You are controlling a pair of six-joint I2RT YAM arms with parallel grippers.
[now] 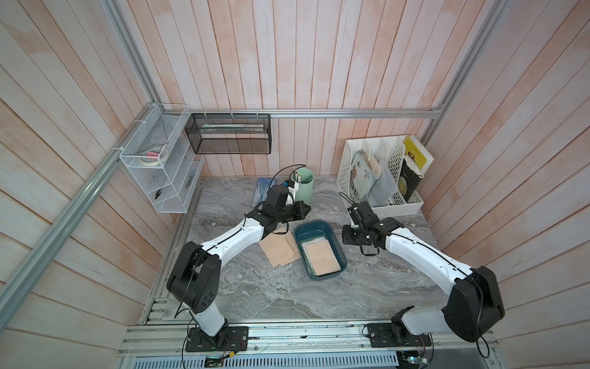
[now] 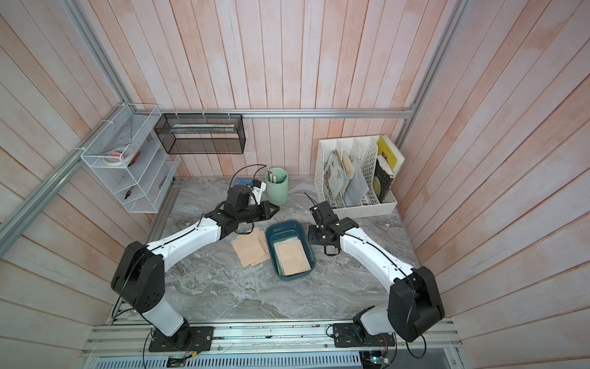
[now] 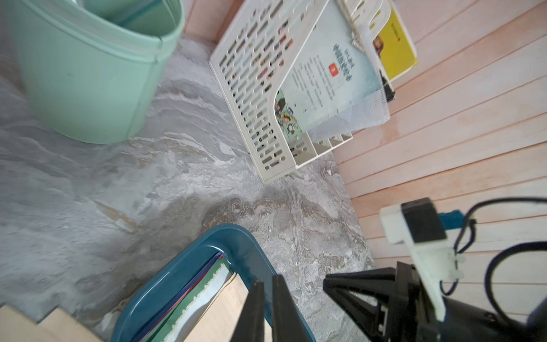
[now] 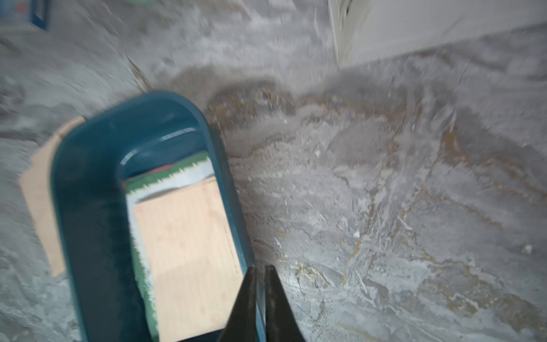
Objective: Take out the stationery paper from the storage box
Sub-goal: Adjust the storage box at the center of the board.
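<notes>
- The stationery paper lies as a flat stack inside the storage box. The top sheet is plain tan.
- Under the tan sheet, the left wrist view shows white sheets with a green scalloped border and thin red and blue edges.
- The stack fills most of the box floor. At the far end the white sheets with the green border show.
- More tan sheets lie overlapped on the desk, just beside the box on the robot's left. One corner runs under the left forearm.
- The storage box stands near the middle of the desk, between the two arms, with its long side running away from the robot.
- The left tool hovers near the far end of the box. Its fingers are pressed almost together, with only a slim gap, and they pinch nothing.
- The right tool is at the box's rim on the robot's right. Its fingers are likewise drawn almost together. The right wrist view is blurred, so contact with the rim cannot be told; the top views suggest it is clear of the box.
- A mint-green pen cup stands at the back of the desk, beyond the left tool.
- A blue-and-white packet lies beside the cup, on the robot's left.
- A white perforated file organiser holding books stands at the back right corner.
</notes>
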